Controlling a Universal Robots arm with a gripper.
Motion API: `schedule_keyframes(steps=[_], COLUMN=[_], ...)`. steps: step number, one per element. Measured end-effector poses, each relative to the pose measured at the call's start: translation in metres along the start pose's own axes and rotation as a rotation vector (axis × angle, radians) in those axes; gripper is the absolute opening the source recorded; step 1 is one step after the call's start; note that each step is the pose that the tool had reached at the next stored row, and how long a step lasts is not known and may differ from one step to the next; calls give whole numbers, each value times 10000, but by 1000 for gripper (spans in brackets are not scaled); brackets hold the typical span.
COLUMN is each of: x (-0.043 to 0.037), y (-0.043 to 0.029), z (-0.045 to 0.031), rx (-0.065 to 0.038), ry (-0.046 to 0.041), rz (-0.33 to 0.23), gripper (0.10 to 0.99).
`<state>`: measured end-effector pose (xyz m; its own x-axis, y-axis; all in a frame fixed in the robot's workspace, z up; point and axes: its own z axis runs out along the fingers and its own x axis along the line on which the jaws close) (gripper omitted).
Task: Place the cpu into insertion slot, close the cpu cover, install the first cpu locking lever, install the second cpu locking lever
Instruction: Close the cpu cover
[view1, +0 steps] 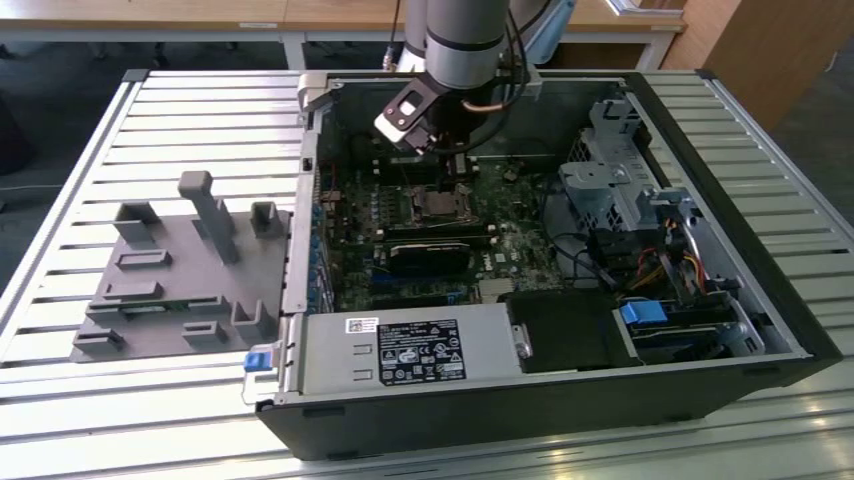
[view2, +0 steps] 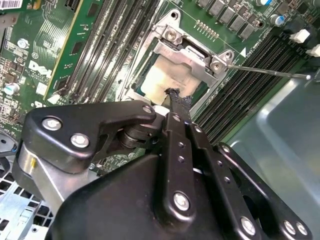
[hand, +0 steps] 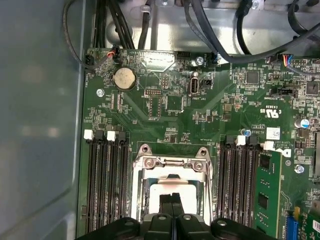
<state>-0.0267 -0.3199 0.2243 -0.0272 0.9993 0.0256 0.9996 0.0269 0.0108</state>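
The insertion slot (view1: 434, 205) sits in the middle of the green motherboard inside the open computer case. In both wrist views the cpu (view2: 155, 80) (hand: 172, 186) lies in it, its pale metal top showing through the square window of the silver cpu cover (view2: 192, 55) (hand: 170, 162), which lies down over it. A thin locking lever (view2: 265, 72) runs out sideways from one corner of the cover. My gripper (view1: 451, 165) (view2: 175, 95) (hand: 172, 199) hangs right over the cpu's top, fingers shut together with nothing between them.
Long black memory slots (hand: 107, 180) flank the socket on both sides. A black card (view1: 427, 255), a power supply (view1: 407, 350), a drive cage (view1: 614, 190) and cables crowd the case. A grey fixture (view1: 174, 270) stands on the slatted table at the exterior view's left.
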Motion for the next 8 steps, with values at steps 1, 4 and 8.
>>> schedule_keyframes(steps=[1,4,8], x=[0,0,0], y=[-3,-6,-14], z=[2,3,4], rx=[-1,-1,-1], ry=[1,2,1], rz=[0,0,0], gripper=[106,106,106])
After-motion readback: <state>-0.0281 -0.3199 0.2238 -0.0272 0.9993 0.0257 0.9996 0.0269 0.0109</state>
